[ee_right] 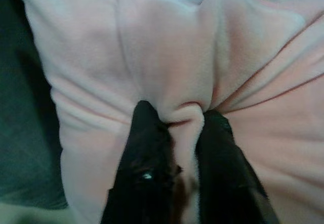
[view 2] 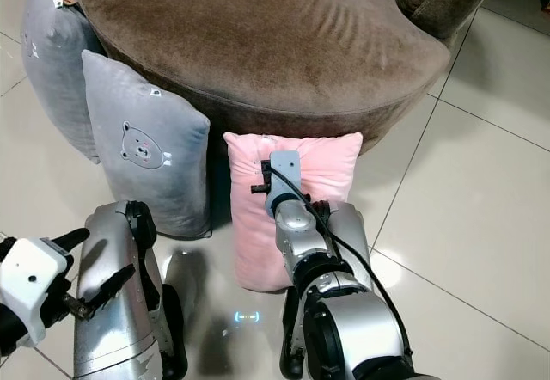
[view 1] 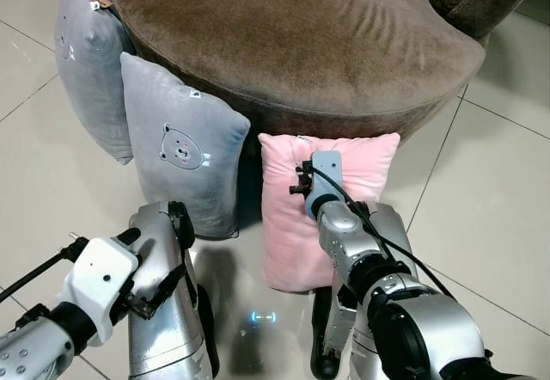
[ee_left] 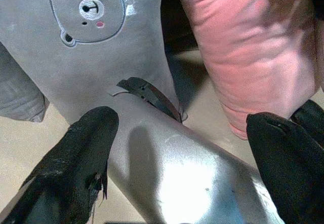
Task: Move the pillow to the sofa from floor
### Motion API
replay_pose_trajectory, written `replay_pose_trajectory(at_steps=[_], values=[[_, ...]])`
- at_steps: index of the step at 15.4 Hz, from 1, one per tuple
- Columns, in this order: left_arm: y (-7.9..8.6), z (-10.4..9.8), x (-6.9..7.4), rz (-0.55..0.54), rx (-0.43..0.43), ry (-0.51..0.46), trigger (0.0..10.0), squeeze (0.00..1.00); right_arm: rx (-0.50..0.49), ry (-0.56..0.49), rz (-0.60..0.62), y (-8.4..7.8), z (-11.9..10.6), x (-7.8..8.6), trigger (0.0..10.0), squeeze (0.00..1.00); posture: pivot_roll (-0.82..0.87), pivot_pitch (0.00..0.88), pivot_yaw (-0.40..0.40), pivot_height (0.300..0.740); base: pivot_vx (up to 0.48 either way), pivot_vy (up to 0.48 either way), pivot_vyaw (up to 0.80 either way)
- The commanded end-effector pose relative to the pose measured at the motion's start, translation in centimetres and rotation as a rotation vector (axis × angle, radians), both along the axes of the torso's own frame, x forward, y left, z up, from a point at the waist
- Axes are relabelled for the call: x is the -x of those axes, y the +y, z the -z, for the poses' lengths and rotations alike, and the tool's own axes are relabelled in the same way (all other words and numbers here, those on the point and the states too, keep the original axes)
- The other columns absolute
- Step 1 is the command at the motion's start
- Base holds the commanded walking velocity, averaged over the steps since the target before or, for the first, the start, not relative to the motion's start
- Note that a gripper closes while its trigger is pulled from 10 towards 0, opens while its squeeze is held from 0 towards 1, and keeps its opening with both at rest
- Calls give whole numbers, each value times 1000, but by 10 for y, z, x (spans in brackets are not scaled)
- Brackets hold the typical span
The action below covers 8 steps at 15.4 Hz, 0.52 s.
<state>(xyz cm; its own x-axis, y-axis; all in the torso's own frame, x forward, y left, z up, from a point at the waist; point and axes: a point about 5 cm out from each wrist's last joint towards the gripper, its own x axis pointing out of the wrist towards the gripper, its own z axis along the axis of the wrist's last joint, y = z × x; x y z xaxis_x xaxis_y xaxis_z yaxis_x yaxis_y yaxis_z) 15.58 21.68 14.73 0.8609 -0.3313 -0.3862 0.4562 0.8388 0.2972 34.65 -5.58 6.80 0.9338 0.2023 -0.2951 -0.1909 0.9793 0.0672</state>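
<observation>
A pink pillow (view 1: 288,225) stands upright on the tiled floor, leaning against the front of the round brown sofa (view 1: 292,36). My right arm reaches forward onto its upper face. In the right wrist view my right gripper (ee_right: 177,115) is shut on a pinched fold of the pink pillow (ee_right: 101,57), just below its top edge and white label. My left gripper (ee_left: 182,120) is low at the left, open, its fingers spread wide above my own silver leg and holding nothing.
A grey bear pillow (view 1: 185,152) stands just left of the pink one against the sofa, with a second grey pillow (view 1: 90,62) behind it. My silver legs (view 1: 163,320) stand close below. Pale tiled floor (view 1: 481,199) stretches to the right.
</observation>
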Motion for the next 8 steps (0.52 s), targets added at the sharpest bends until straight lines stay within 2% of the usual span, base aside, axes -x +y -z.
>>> replay_pose_trajectory(at_steps=[1,4,5,6,8], values=[[0,5,2,8,1,26,10000,0,-12,94,-24,2,21,14,0,0,213,284,-43,361,0,0,0],[-2,6,0,12,3,21,10000,0,-42,103,-108,4,26,20,0,0,211,272,-42,361,0,0,0],[-2,6,-2,16,5,16,10000,0,-65,100,-177,2,31,25,0,0,208,265,-43,361,0,0,0],[-3,7,-3,20,8,13,10000,0,-73,99,-223,-3,37,30,0,0,199,254,-43,361,0,0,0],[-4,9,-7,27,12,3,10000,0,-87,97,-209,-31,49,39,0,0,182,231,-41,361,0,0,0]])
